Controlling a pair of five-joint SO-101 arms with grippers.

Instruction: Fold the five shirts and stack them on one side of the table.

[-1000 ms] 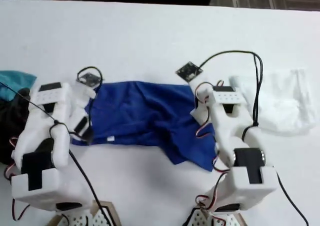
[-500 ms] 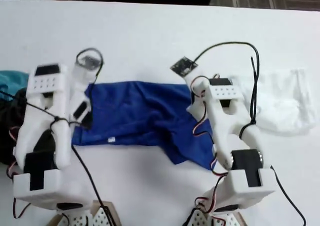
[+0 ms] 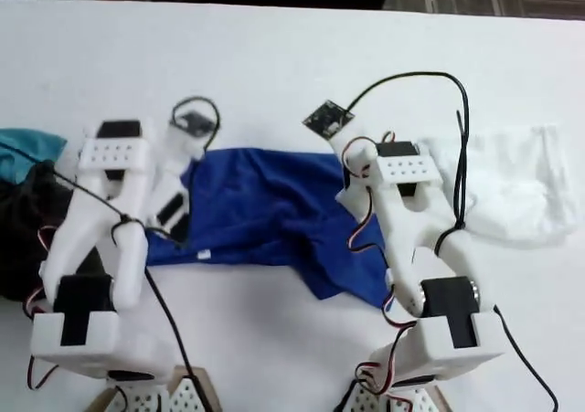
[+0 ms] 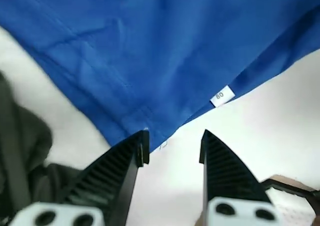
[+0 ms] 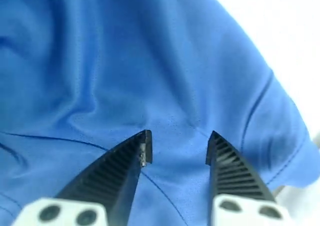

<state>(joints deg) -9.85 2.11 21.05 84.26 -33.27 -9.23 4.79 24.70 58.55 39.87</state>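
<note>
- Blue knit cloth, soft and matte, lies at the middle of the table (image 3: 274,56): the blue shirt (image 3: 265,220), spread in a long band running from 9 to 3 o'clock, with one corner drooping toward 5 o'clock.
- We see shallow creases and folds across it. A stitched hem runs along its edge, and a darker seam line crosses the part under the right arm.
- A small white label (image 4: 222,96) sticks out from the shirt's near hem. It is rectangular and carries tiny dark print.
- The left gripper (image 4: 172,146) has black ribbed fingers (image 4: 122,163) on white plastic mounts. The jaws stand moderately apart with nothing between them, and the tips sit just over the hem where blue cloth meets bare table.
- The right gripper (image 5: 177,148) is the same make. Its jaws are parted about as far and hold nothing, poised above wrinkled blue fabric.
- A white shirt (image 3: 512,184), folded into a rough square, rests at 3 o'clock from the blue one, close beside the right arm.
- At 9 o'clock, by the table's edge, a teal garment (image 3: 27,147) lies next to a crumpled dark garment (image 3: 27,229).
- The table surface is smooth and white.
- Thin black cables (image 3: 439,88) loop above both arms.
</note>
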